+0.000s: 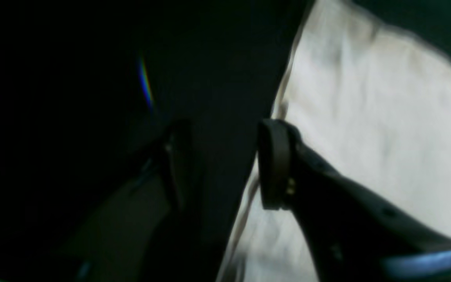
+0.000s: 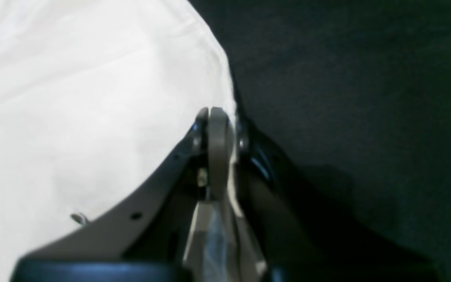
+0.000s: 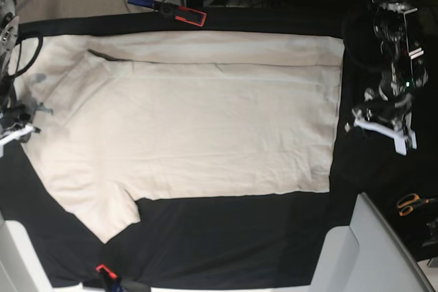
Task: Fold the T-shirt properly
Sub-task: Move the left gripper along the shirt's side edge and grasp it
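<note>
While the T-shirt (image 3: 198, 121) lies spread flat on the black table cloth (image 3: 226, 237), both arms sit at its opposite ends.

Shirt layout, base view: body runs across the middle of the cloth, hem edge toward the left gripper (image 3: 380, 126), one sleeve (image 3: 102, 203) sticking out toward the near edge of the cloth. Top strip of the shirt looks folded over along the far edge.

Right gripper (image 2: 218, 117): jaws together, pinched on the shirt's edge. In the right wrist view a thin sliver of pale cloth runs down between the closed fingers (image 2: 217, 156); shirt fills everything on one side of the gripper, bare black cloth on the other. In the base view this gripper (image 3: 19, 124) sits right at the shirt's sleeve-end border.

Left gripper (image 1: 225, 164): jaws apart, nothing between them. In the left wrist view black cloth and the shirt's pale edge show in the gap; one finger (image 1: 274, 164) overlaps the shirt's edge (image 1: 366, 137), whether touching I can't tell, the other finger (image 1: 176, 164) is over the dark cloth. In the base view it sits just off the shirt's hem end, not on it.

Scissors (image 3: 413, 203) lie on the cloth well away from the shirt, beyond the left gripper. A clamp holds the cloth's far edge, another clamp (image 3: 106, 273) at the near edge.
</note>
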Robot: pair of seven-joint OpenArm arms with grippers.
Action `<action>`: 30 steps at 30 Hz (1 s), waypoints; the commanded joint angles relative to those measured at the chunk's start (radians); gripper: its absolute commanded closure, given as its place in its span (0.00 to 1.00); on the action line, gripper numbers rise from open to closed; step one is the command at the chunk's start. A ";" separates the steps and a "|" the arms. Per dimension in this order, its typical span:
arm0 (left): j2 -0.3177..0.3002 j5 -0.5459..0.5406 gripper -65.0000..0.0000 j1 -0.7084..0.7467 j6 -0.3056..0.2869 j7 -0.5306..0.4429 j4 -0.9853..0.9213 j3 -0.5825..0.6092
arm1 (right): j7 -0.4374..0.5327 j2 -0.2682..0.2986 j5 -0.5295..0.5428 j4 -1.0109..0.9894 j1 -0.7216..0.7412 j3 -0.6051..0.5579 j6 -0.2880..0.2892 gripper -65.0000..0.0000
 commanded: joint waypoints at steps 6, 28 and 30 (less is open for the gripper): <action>-0.003 0.001 0.57 -0.210 -0.002 -0.018 -0.214 0.002 | 0.000 0.020 0.000 0.007 0.017 0.001 -0.002 1.00; 0.043 0.035 0.57 -0.445 -0.002 -0.024 -0.624 0.005 | -0.001 0.022 -0.001 0.009 0.017 0.001 -0.002 1.00; 0.061 0.096 0.57 -0.451 -0.002 -0.024 -0.624 0.005 | -0.001 0.022 -0.001 0.009 0.017 0.001 -0.002 1.00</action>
